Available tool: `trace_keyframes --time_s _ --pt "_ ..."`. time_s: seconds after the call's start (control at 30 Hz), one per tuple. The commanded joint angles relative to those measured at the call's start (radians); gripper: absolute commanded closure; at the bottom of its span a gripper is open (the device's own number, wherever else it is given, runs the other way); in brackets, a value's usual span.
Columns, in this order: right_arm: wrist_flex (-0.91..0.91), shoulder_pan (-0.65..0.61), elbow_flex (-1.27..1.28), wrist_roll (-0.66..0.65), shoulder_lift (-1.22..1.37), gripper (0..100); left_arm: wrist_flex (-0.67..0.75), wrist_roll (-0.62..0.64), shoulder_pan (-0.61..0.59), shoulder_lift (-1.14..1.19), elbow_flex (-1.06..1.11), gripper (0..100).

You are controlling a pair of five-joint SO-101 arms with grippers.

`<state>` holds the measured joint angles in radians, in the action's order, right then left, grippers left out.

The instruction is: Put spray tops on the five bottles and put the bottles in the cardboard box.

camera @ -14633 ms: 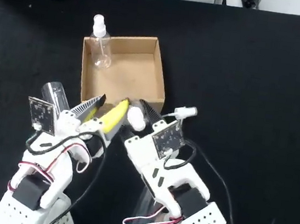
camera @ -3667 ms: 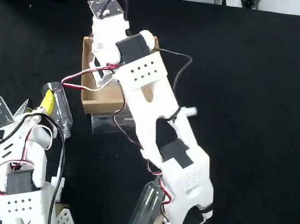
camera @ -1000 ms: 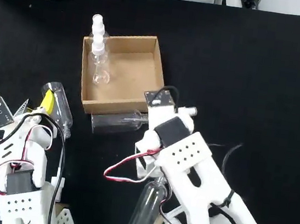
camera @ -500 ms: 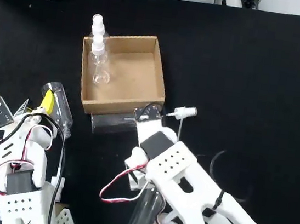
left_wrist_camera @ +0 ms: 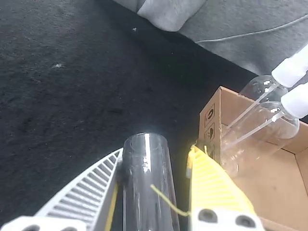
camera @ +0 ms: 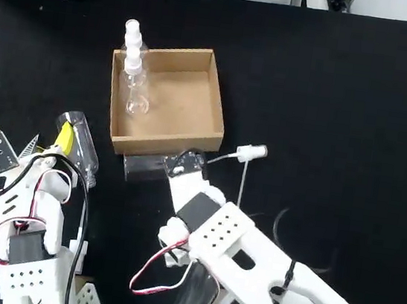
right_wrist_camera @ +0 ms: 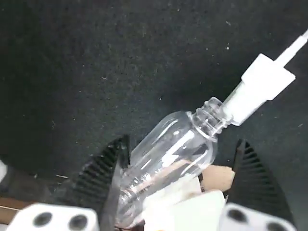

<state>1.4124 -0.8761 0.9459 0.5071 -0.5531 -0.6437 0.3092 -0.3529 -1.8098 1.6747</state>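
While my L gripper (left_wrist_camera: 155, 156) hovers part open by a topless bottle (left_wrist_camera: 147, 192) left of the box (camera: 217, 101), 2 topped bottles (camera: 133, 75) sit in its far-left corner. R gripper (right_wrist_camera: 183, 141), fingers apart, straddles a lying bottle (camera: 145, 167) well short of the box. Spray top (camera: 252, 152) lies further right on the table (camera: 348, 81).

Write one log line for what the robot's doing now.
left gripper: part open by uncapped bottle | right gripper: open around lying bottle | spray top: beside its neck, not on | cardboard box: two capped bottles inside
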Motion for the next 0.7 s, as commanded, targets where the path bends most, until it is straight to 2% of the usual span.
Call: trace_keyframes --time_s 0.0,0.2,0.47,0.67 --pt "-0.028 -0.017 -0.022 0.021 0.035 70.6 0.0 -0.006 -0.012 -0.008 0.025 80" --pt "-0.025 -0.017 -0.113 0.072 0.222 70.6 0.0 -0.006 -0.012 -0.008 0.025 80" --pt "-0.023 -0.017 -0.183 0.069 0.363 71.4 0.0 -0.006 -0.012 -0.008 0.025 80" --pt "-0.026 -0.011 -0.208 0.069 0.364 90.7 0.0 -0.006 -0.012 -0.008 0.025 80"
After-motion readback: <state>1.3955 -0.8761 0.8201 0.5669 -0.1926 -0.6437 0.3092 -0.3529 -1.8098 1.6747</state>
